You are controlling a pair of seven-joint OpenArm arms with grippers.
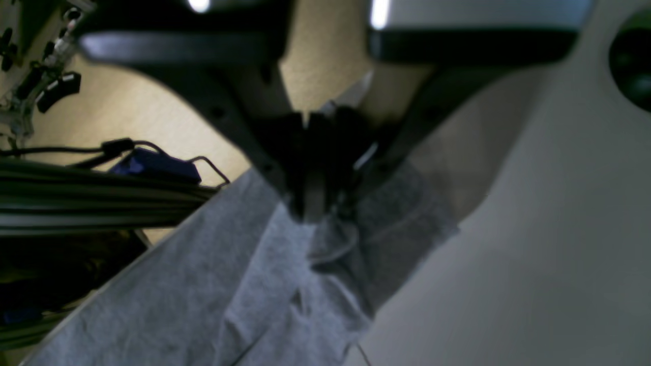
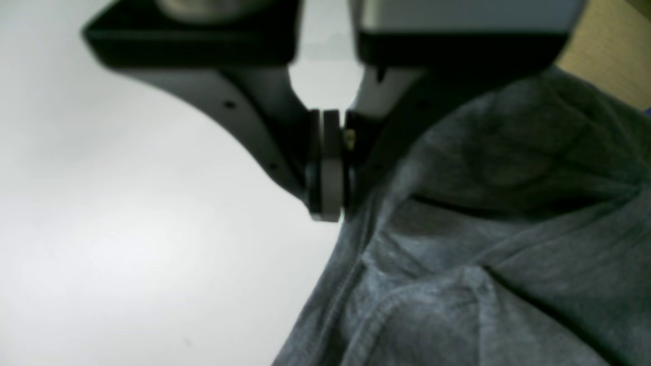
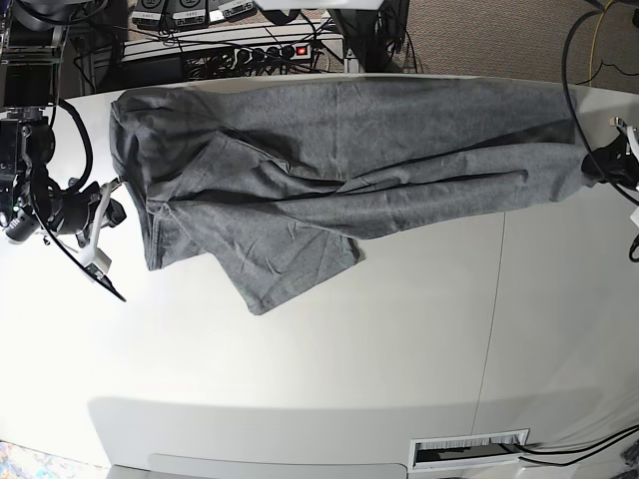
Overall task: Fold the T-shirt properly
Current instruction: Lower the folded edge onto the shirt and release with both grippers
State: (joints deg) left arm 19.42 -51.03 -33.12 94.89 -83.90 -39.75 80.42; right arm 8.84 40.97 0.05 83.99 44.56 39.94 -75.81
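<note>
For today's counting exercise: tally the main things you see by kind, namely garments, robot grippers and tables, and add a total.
T-shirt: 1
Grippers: 2, the left gripper with jaws shut on the shirt and the right gripper shut and empty
Table: 1
Total: 4

We are looking at a white table (image 3: 419,329) whose far edge is meeting a power strip (image 3: 262,50) amid tangled cables (image 3: 215,62), with brown carpet (image 3: 479,35) lying beyond and a slotted grommet (image 3: 469,451) sitting near its front edge.
</note>
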